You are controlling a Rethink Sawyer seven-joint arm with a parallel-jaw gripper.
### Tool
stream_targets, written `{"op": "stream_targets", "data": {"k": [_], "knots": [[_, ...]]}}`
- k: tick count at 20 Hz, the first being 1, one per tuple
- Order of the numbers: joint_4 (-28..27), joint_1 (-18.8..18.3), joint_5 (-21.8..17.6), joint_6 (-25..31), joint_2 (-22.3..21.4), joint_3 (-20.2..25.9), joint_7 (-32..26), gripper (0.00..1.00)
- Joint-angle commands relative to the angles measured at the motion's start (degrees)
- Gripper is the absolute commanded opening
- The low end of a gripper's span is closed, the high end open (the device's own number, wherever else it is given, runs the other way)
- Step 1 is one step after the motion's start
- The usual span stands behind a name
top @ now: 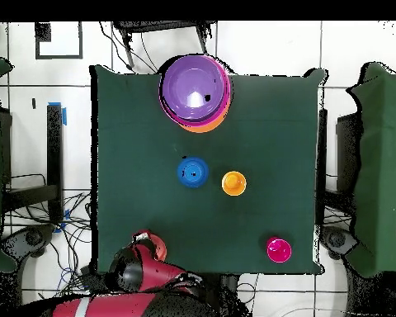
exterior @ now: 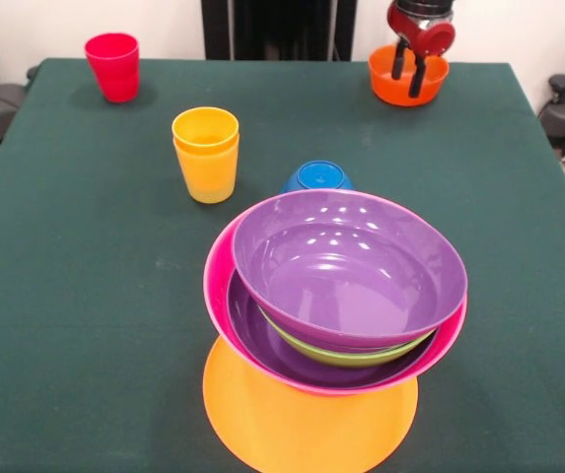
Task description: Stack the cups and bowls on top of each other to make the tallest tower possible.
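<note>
So the tool [exterior: 408, 71] has its two fingers spread apart, over the rim of the small red-orange bowl [exterior: 407, 87] at the worktop [exterior: 85, 296] corner, probably lining up a rim grab. The tower [exterior: 336, 296] sits at the opposite edge, widest bowls lowest for stability. Blue bowl [exterior: 317, 177], yellow cups [exterior: 206, 153] and red cup [exterior: 112, 65] wait unstacked.

1. Bowls: six can be counted, plus a plate.
   - One orange plate [exterior: 307, 424] at the bottom of the pile on the near side.
   - One pink bowl [exterior: 219, 286] on it.
   - Two purple bowls: lower [exterior: 262, 340], upper [exterior: 346, 266].
   - One lime green bowl [exterior: 346, 355] between the purple ones.
   - One blue bowl [exterior: 317, 176], just behind the pile.
   - One red-orange bowl [exterior: 407, 81], far right.
2. Cups: three.
   - One red cup [exterior: 113, 66], far left.
   - Two yellow cups [exterior: 206, 153], one nested in the other, left of the blue bowl.
</note>
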Motion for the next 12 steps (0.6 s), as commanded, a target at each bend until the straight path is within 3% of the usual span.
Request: {"op": "stream_targets", "data": {"k": [1,6,7,12], "knots": [[-1.6,-1.8,-2.2,-2.5,4.3,4.4,11.8,1.0],[-4.9,-1.8,-4.2,-5.7,7.1,3.4,10.4,1.0],[-5.3,-1.4,-4.4,-6.3,7.3,3.1,10.3,0.0],[-6.3,-0.3,-5.3,-5.8,6.6,1.6,7.3,0.0]]}}
